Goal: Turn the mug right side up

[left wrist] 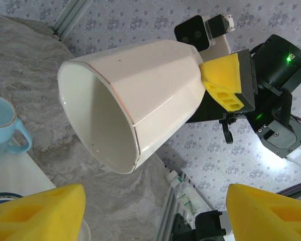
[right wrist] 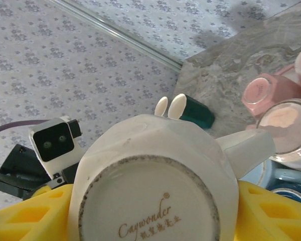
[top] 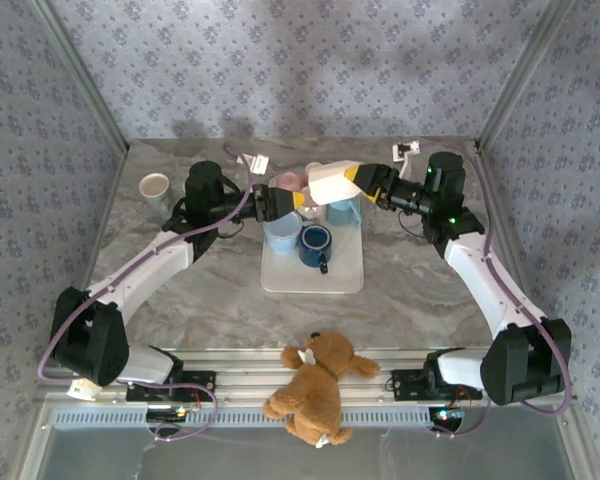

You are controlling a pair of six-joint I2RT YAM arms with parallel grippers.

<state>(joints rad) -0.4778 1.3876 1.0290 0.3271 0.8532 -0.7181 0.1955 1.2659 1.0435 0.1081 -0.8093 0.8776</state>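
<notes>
from above, the right gripper [top: 368,180] pinches the cream mug [top: 330,183] on its side, in the air over the cups [top: 315,245] on a tray [top: 280,280]. left wrist view: the left gripper [left wrist: 153,213], pads [left wrist: 37,211] spread, faces the mug's mouth, apart from it. right wrist view: yellow foam flanks the base end. a mistimed handover could drop the mug onto the cups.
</notes>
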